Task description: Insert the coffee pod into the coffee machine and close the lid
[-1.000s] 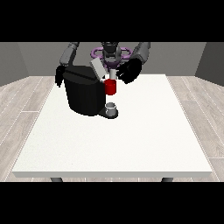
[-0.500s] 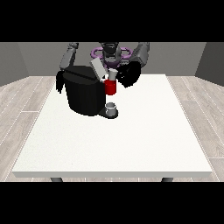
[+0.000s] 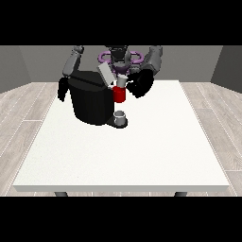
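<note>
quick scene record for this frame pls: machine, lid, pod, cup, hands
coffee machine: black, on the white table, toward the view's left
lid: raised, tilted, not closed
coffee pod: pale, at the machine's top front, above the red part; seating unclear
cup: small, grey, on the machine's base
hand at view's right: beside the pod; contact unclear
hand at view's left: hanging beside the machine, apart from the lid

Grey arms [image 3: 72, 61], black hands [image 3: 140, 85], purple ring [image 3: 120, 57].
</note>
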Robot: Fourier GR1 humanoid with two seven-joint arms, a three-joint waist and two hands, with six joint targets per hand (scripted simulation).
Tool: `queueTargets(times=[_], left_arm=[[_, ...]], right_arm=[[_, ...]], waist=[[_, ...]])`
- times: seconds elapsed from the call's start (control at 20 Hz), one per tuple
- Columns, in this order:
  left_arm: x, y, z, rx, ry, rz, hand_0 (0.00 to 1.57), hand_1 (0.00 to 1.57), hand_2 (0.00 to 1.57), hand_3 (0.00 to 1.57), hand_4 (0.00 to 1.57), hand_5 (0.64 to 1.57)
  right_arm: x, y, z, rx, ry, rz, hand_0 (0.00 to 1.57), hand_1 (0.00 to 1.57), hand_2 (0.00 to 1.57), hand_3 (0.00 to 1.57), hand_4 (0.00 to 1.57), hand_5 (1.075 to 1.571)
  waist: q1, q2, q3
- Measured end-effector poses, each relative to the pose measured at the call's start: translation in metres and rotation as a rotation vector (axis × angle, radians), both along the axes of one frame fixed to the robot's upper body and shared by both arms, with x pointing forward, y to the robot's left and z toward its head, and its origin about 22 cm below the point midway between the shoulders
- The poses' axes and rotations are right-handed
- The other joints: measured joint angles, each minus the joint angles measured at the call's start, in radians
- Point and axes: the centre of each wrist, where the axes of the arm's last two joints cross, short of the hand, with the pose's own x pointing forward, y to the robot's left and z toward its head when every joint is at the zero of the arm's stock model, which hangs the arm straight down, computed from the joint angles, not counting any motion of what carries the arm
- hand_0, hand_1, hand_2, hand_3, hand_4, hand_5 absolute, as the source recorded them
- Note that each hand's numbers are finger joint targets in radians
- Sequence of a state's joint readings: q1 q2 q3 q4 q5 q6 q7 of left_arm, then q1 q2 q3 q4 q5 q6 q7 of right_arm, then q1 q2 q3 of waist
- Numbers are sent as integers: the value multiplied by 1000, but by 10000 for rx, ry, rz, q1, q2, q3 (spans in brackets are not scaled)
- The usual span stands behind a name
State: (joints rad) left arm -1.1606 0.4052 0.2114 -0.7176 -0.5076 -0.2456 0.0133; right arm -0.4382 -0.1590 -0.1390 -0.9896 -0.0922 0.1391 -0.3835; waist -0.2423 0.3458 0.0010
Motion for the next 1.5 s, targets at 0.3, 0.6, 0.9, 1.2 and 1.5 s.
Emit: queueTargets(times=[0.3, 0.6, 0.9, 1.2, 1.5], left_arm=[[0, 7, 14, -54, -497, 136, 1432, 1432, 1448, 1396, 614, 1571], [0, -6, 13, -373, -766, -15, 0, 0, 0, 0, 0, 1571], [-4, -25, -64, -1830, 80, -1278, 0, 0, 0, 0, 0, 1571], [-35, -17, -173, -3852, 1525, -1661, 0, 0, 0, 0, 0, 1571], [-94, 6, -275, -5781, 3061, -1291, 0, 0, 0, 0, 366, 1571]], right_arm=[[9, 0, 10, -59, -167, 40, 0, 0, 0, 0, 290, 1571], [11, -4, 4, 173, -127, -42, 0, 0, 0, 0, 313, 1571], [-19, -25, -35, 487, 745, -552, 0, 0, 0, 0, 278, 1571], [-67, -37, -77, 671, 1744, -1041, 0, 0, 0, 0, 83, 1571], [-110, -12, -103, 378, 2695, -500, 0, 0, 0, 0, 0, 1571]], waist=[[-101, 294, -2], [33, 221, -16], [722, -847, -8], [1525, -2617, -19], [1883, -4620, -27]])
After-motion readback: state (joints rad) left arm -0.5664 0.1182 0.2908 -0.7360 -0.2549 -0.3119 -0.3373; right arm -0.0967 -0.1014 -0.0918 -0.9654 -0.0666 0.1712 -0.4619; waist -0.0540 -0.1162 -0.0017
